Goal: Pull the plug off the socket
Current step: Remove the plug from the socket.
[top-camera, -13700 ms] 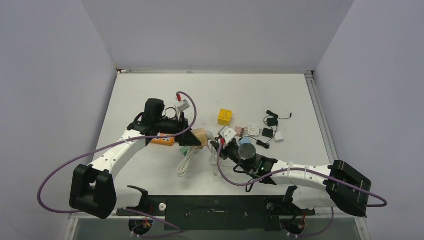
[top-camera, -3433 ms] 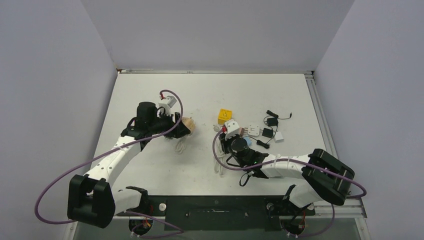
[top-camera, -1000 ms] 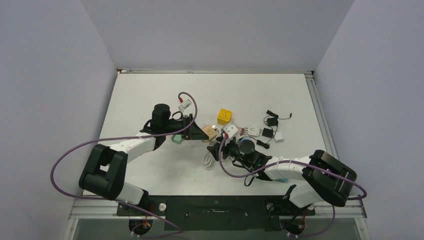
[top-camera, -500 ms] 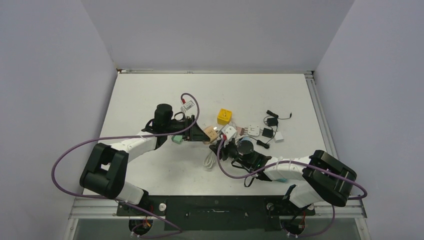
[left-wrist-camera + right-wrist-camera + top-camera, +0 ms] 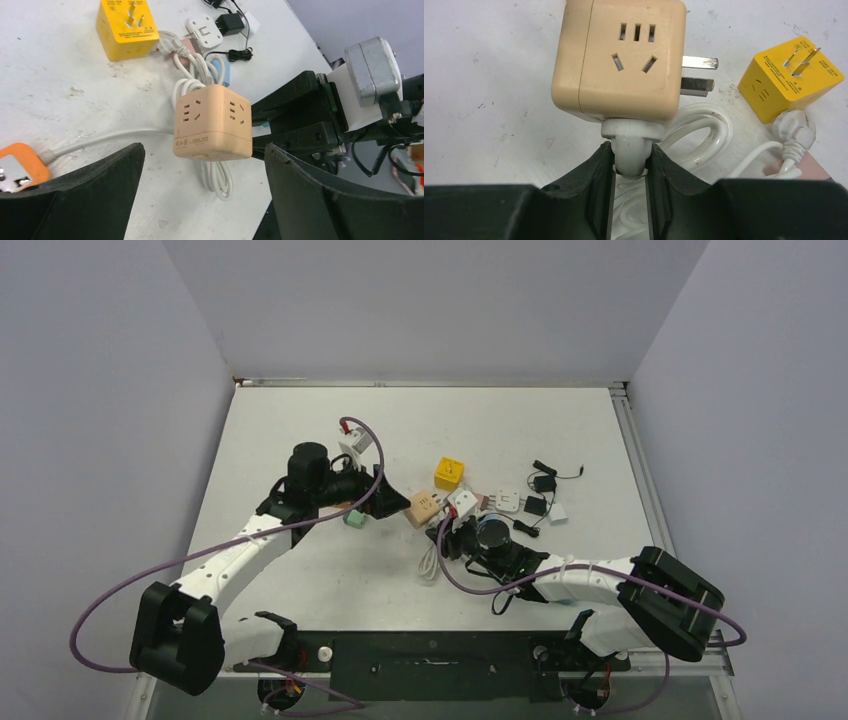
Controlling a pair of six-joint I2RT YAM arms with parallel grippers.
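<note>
One orange plug (image 5: 17, 166) lies on the bench (image 5: 520, 420) at left; the left tool (image 5: 200, 200) spreads wide; one beige socket cube (image 5: 619, 60) hangs above mid-bench; the right tool (image 5: 629, 165) pinches its white plug (image 5: 630, 145); one yellow cube (image 5: 791, 77) lies right.

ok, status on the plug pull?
Left gripper open, off the beige cube socket. Right gripper shut on the white plug, plug not out. Coiled white cable beside the socket, yellow adapter clear.

Yellow adapter cube (image 5: 449, 473), white plug (image 5: 509, 502), black charger (image 5: 543, 483) on table (image 5: 300, 420).
</note>
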